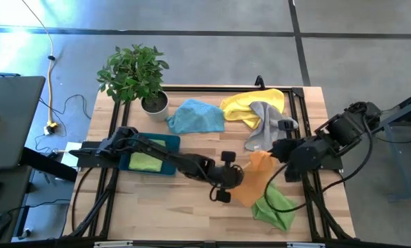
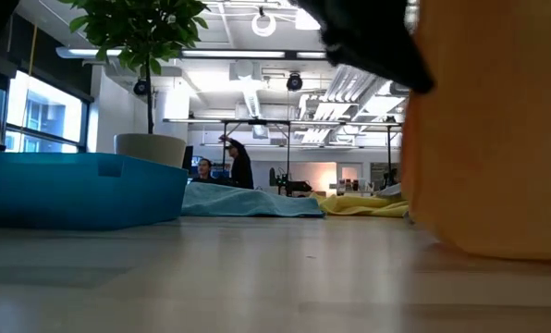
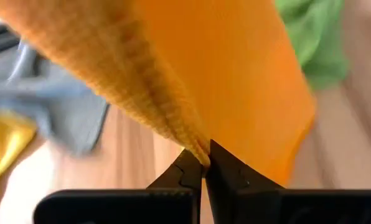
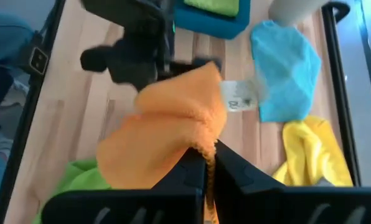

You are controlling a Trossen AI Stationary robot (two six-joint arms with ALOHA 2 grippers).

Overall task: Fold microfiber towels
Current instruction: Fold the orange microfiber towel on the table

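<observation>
An orange towel (image 1: 255,180) hangs between my two grippers near the table's middle right, with its lower end on the wood (image 2: 497,248). My left gripper (image 1: 242,178) is shut on its left side. My right gripper (image 1: 265,157) is shut on its far upper part. A lime green towel (image 1: 276,208) lies crumpled by the near right edge, partly under the orange one. Light blue (image 1: 196,116), yellow (image 1: 252,103) and grey (image 1: 264,128) towels lie crumpled at the back. Another lime green towel (image 1: 145,162) lies in the teal tray (image 1: 169,142). My left gripper pinches a bunched edge of the orange towel (image 3: 201,148) between its two fingertips, coming slanting down from the table's left. One layer or several, I cannot tell. The cloth rises from the fingers as a ridge and spreads away beyond them. My right gripper pinches the orange towel's upper edge (image 4: 205,147) between its two fingers, slanting down from the right. The cloth drapes slack away below the fingers toward the left gripper (image 4: 142,56). A white label (image 4: 238,96) sticks out at its side.
A potted plant (image 1: 133,72) stands at the back left beside the tray. Black frame bars (image 1: 298,114) run along the table's edges. Bare wood (image 1: 164,207) lies along the near left. People show in the room beyond the table (image 2: 238,165).
</observation>
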